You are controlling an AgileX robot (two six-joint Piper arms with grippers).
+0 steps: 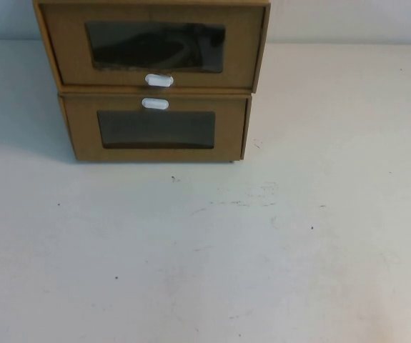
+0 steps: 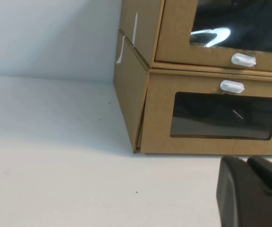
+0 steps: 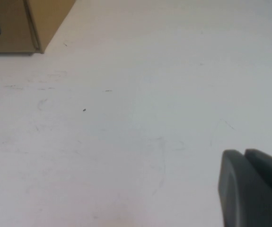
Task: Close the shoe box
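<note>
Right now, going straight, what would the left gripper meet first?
The left gripper, low in front, would probably meet the lower box first; depth unclear. The right gripper hangs over table.

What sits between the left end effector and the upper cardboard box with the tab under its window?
Nothing visible. The left end effector is low over the white table, facing the stacked boxes; the brown cardboard shoe box sits on the matching lower box. The right end effector hangs off to the boxes' right.

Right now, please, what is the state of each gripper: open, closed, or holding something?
Left gripper: near the two stacked boxes, holding nothing; open or closed cannot be told.
Right gripper: over bare table, same.
</note>
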